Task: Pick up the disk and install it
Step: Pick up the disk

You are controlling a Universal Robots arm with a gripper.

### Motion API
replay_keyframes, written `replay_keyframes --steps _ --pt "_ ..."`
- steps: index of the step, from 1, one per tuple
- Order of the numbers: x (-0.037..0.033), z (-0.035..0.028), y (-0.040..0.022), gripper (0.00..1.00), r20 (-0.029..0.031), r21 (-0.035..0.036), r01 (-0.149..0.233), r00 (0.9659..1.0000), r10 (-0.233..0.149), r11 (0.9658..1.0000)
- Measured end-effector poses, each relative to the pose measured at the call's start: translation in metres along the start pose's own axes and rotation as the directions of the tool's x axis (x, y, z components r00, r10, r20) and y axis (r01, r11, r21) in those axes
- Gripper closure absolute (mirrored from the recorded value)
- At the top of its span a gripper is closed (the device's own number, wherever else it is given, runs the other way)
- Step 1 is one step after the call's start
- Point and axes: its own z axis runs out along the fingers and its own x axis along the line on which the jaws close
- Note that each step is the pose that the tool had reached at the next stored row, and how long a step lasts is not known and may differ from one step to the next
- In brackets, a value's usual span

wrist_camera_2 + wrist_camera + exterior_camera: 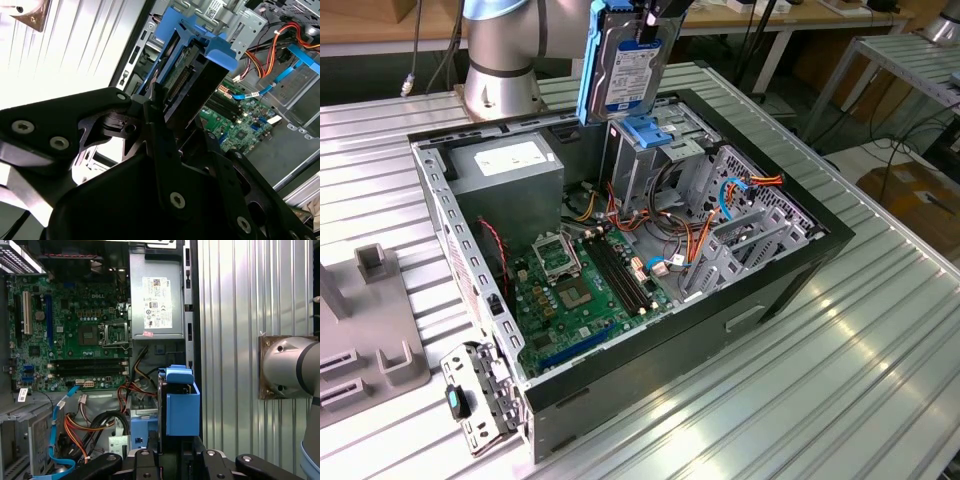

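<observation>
The disk [625, 62], a silvery hard drive with a white label in a bright blue carrier, hangs upright on its edge above the open computer case [790, 265]. My gripper [665, 10] holds it from above, shut on its upper end. It hovers just over the metal drive cage [638, 165], where a bare blue bracket [648, 130] sits. In both wrist views the disk [192, 75] [181, 412] runs away from the black fingers [156, 107] that clamp it. My gripper [172, 455] is above the case's drive corner.
Inside the case lie a grey power-supply box [510, 165], a green motherboard [575, 290] and orange and blue cables [700, 245]. The arm's base [500, 60] stands behind the case. A grey fixture [380, 340] sits at the exterior view's left.
</observation>
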Motion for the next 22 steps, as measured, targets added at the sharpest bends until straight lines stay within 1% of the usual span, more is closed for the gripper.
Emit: replay_keyframes --steps 1,4,6,8,9,14,15,16,17,22 --pt "0.0 0.0 -0.0008 0.65 0.0 0.0 0.0 1.0 0.0 1.0" --pt "-0.0003 0.0001 -0.0102 0.65 -0.0001 0.0 0.0 1.0 0.0 1.0" --pt "-0.0006 0.0001 -0.0196 0.65 0.0 0.0 0.0 1.0 0.0 1.0" --pt "-0.0008 0.0003 -0.026 0.65 0.0 0.0 0.0 1.0 0.0 1.0" --pt "-0.001 0.0003 -0.0305 0.65 0.0 0.0 0.0 1.0 0.0 1.0" --pt "-0.0014 0.0006 -0.0446 0.65 0.0001 0.0 0.0 1.0 0.0 1.0" --pt "-0.0015 0.0007 -0.0488 0.65 0.0 0.0 0.0 1.0 0.0 1.0" --pt "-0.0016 0.0007 -0.0517 0.65 0.0001 0.0 0.0 1.0 0.0 1.0" --pt "-0.0018 0.0008 -0.0531 0.65 0.0 -0.0001 0.0 1.0 0.0 1.0" --pt "-0.0017 0.0007 -0.0532 0.65 0.0 0.0 0.0 1.0 0.0 1.0"
